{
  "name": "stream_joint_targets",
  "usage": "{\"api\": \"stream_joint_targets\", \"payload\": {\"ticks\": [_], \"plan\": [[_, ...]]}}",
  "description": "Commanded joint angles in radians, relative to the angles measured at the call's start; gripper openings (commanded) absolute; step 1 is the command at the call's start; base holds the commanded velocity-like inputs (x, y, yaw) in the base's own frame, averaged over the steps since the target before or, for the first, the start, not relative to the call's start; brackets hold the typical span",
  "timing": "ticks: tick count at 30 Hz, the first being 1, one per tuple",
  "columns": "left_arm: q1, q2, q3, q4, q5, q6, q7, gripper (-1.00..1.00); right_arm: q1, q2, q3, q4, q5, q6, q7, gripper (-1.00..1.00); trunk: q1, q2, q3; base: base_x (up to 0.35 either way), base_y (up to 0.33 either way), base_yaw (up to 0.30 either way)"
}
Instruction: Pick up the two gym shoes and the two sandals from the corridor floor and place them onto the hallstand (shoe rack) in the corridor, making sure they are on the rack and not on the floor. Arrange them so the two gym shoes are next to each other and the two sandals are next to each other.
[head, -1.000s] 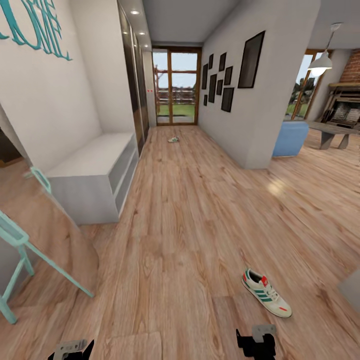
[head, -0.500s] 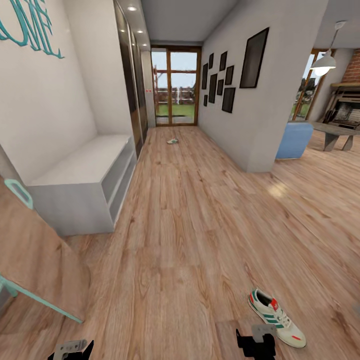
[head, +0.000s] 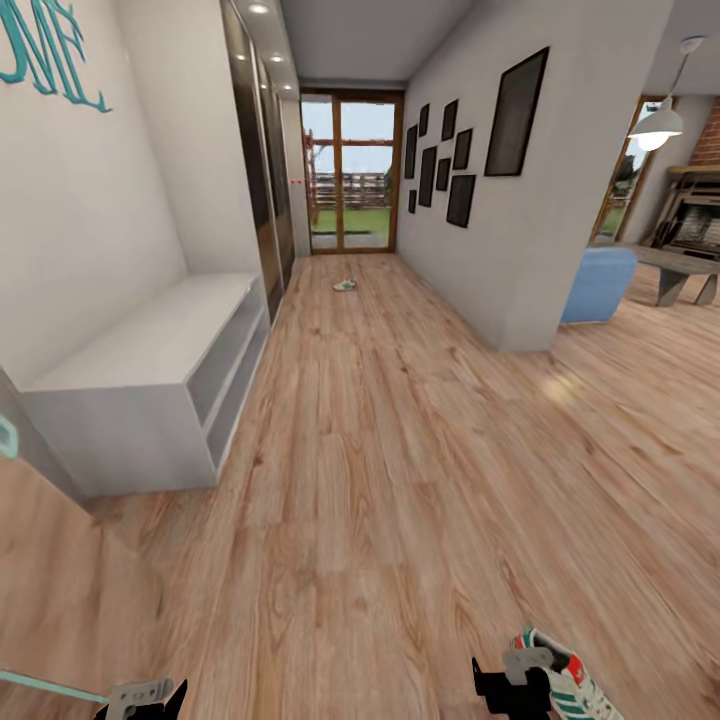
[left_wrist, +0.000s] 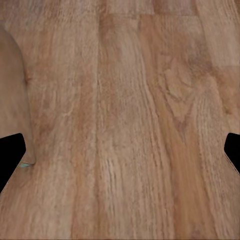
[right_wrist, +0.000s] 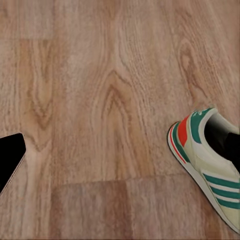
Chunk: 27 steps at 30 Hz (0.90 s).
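Underfoot everywhere is the corridor floor, warm wood planks running down to the glass door. Off to the left against the wall sits the hallstand, both shelves bare as far as I can see. One gym shoe lies on the floor below the right gripper; a second gym shoe is way down near the door. Right gripper and left gripper both have jaws spread apart, holding nothing.
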Motion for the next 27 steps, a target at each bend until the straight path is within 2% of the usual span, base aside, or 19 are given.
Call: {"api": "stream_joint_targets", "payload": {"ticks": [1, 27], "plan": [[-0.001, -0.001, 0.009, 0.001, -0.01, -0.005, -0.005, 1.0, 0.0, 0.0, 0.008, 0.001, -0.001, -0.002, -0.006, 1.0, 0.0, 0.0, -0.001, 0.338, 0.0, 0.0], [-0.001, -0.002, 0.009, 0.001, -0.01, -0.004, -0.004, 1.0, -0.001, 0.0, 0.009, 0.002, -0.001, -0.001, -0.006, 1.0, 0.0, 0.0, -0.001, 0.338, 0.0, 0.0]]}}
